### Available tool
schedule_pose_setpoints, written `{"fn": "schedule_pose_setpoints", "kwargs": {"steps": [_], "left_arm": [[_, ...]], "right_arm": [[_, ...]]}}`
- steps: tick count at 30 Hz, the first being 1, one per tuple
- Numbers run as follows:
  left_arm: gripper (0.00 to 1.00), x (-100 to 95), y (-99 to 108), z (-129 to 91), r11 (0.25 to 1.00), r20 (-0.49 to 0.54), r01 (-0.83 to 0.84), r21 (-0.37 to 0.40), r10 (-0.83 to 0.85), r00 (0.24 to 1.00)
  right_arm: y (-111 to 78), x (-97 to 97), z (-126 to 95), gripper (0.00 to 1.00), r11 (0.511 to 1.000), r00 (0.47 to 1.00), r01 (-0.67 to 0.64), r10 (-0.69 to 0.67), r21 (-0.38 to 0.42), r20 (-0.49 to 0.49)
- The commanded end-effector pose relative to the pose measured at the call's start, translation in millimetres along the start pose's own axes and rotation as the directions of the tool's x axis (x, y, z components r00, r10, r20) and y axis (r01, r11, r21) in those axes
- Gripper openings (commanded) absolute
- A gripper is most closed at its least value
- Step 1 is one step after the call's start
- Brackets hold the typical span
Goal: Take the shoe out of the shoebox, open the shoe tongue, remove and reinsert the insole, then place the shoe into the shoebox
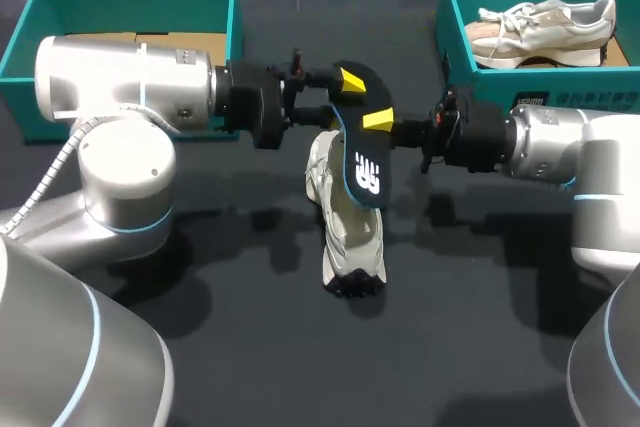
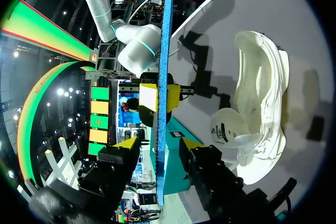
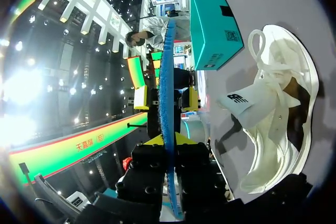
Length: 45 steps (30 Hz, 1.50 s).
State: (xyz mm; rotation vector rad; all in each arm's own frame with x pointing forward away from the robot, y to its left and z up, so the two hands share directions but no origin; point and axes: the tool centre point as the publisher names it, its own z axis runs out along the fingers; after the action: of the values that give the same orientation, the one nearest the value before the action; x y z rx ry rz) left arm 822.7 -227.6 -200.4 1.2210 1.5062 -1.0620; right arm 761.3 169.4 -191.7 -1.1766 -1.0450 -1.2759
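Head view has the insole (image 1: 365,159) up in the air between the two arms, its logo end hanging over the shoe (image 1: 348,232), which lies on the table (image 1: 250,347) with the tongue pulled out. The right gripper (image 3: 169,141) is pinched tight on the insole, both yellow tips flat against its faces, so that's the one carrying it. The left gripper (image 2: 159,144) straddles the insole further along. Its fingers are spread wide with a gap on each side in its own wrist view, so it has hold of nothing. My guess on handling: the insole is thin foam, very light and floppy, and it'll bend if it gets pushed end-on. Best to grip it across the flat faces near the middle or the wider part, and not too hard. Feeding it back in probably means leading with one end and sliding it along the sole. The shoe looks soft and light too, so I'd expect it to skate on the table unless the free gripper pins it by the heel collar. The left box (image 1: 25,27) has no shoe in it, and the right box (image 1: 450,17) holds another shoe.
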Motion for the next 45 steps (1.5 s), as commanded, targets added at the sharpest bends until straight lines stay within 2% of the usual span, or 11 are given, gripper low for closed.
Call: {"fn": "schedule_pose_setpoints", "kwargs": {"steps": [1,7,16,26,27,29,35,37,38,39,45], "left_arm": [[0.43,0.9,-1,8,1.0,0.0,-0.003,-0.007,0.003,1.0],[0.4,2.4,-5,11,1.0,0.002,-0.008,0.001,0.008,1.0],[0.24,5.6,-8,14,1.0,-0.008,-0.006,0.0,0.006,1.0],[0.2,7.1,-10,13,1.0,-0.007,-0.011,0.004,0.011,1.0],[0.17,7.1,-10,13,1.0,-0.007,-0.011,0.004,0.011,1.0],[0.0,7.3,-11,13,1.0,-0.006,-0.012,0.002,0.012,1.0],[0.0,7.6,-13,9,1.0,0.003,-0.017,0.001,0.017,1.0],[0.0,7.5,-14,7,1.0,0.004,-0.017,0.0,0.017,1.0],[0.0,7.5,-14,6,1.0,0.005,-0.017,0.0,0.017,1.0],[0.0,7.4,-15,5,1.0,0.005,-0.017,0.0,0.017,1.0],[0.0,5.5,-21,-9,1.0,0.012,-0.012,-0.01,0.012,1.0]], "right_arm": [[-0.3,-1.5,3,0.0,1.0,1.0,-0.003,0.003,0.001,0.004],[-1.0,-1.6,3,0.0,1.0,1.0,-0.001,0.001,0.002,0.011],[-1.0,-1.6,3,0.0,1.0,1.0,-0.001,0.001,0.002,0.011],[-1.0,-1.6,3,0.0,1.0,1.0,-0.001,0.001,0.002,0.011],[-1.0,-1.6,3,0.0,1.0,1.0,-0.001,0.001,0.002,0.011],[-1.0,-1.6,3,0.0,1.0,1.0,-0.001,0.001,0.002,0.011],[-0.8,-1.9,1,0.0,1.0,1.0,0.002,-0.002,0.003,0.005],[-1.0,-1.7,-1,0.44,1.0,1.0,0.017,-0.017,0.006,0.004],[-1.0,-1.7,-2,0.95,1.0,1.0,0.021,-0.021,0.01,0.003],[-0.9,-1.8,-5,1.0,0.999,1.0,0.03,-0.03,0.014,0.002],[-4.9,-6.0,-29,1.0,0.99,0.991,0.125,-0.127,0.058,0.034]]}}
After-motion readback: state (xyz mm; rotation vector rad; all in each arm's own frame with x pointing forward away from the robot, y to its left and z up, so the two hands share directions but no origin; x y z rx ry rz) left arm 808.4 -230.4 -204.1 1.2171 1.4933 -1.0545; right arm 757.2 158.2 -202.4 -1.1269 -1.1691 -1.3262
